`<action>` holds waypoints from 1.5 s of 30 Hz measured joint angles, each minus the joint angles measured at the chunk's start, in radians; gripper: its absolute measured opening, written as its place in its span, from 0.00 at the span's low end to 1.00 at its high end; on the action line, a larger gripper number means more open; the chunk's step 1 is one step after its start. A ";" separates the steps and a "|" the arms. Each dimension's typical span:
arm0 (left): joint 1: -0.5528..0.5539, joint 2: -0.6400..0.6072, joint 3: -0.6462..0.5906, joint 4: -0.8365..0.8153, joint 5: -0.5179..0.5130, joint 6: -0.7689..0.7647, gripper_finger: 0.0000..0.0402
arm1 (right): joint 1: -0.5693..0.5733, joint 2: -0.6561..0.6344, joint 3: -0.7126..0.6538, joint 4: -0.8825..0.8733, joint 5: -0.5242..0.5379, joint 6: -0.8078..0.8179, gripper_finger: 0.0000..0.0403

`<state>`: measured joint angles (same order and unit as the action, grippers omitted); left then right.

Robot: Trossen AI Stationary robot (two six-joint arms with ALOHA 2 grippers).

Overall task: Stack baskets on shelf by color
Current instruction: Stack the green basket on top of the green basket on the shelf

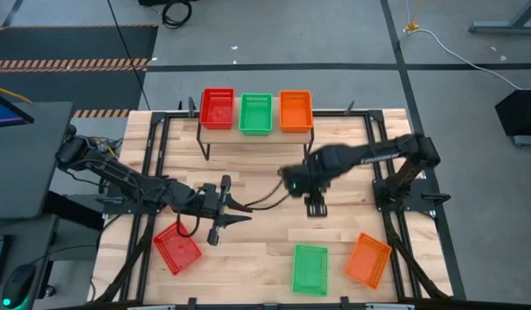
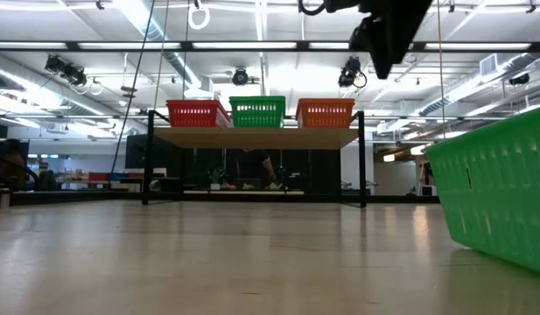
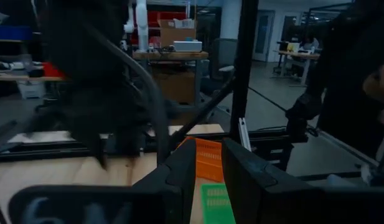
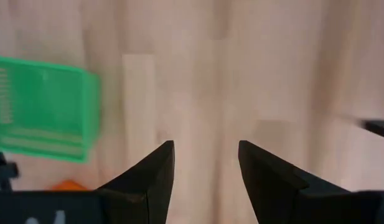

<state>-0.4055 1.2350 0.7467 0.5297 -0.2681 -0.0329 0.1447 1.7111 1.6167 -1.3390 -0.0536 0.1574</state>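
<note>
green basket (image 2: pixel 501 197) lies nearest, on the table ahead of the open, empty right end effector (image 4: pixel 204 168); shelf (image 1: pixel 256 131) behind holds one per colour. next: descend and grip its rim. left end effector (image 1: pixel 220 209) moves, fingers slightly parted.

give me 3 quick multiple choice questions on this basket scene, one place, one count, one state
1. Where is the loose red basket?
A. on the shelf
B. on the table near the left gripper
C. inside the green one

2. How many baskets lie on the table off the shelf?
A. one
B. three
C. five

3. The right gripper is:
A. open and empty
B. shut on a basket
C. out of view

Answers: B, it lies beside the left gripper; B, red, green basket, orange basket; A, only bare table between its fingers.
</note>
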 joint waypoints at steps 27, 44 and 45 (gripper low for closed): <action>-0.224 -0.001 0.000 -0.220 -0.058 -0.194 0.22 | 0.564 0.028 -0.202 0.559 0.106 0.611 0.46; -0.502 0.002 0.000 -0.268 -0.275 -0.352 0.19 | 0.618 0.246 -0.202 0.734 -0.056 0.738 0.46; -0.502 0.002 0.000 -0.269 -0.275 -0.366 0.19 | 0.622 0.247 -0.201 0.747 -0.056 0.741 0.46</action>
<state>-0.9073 1.2366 0.7471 0.2607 -0.5430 -0.3985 0.7669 1.9579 1.4155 -0.5925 -0.1095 0.8982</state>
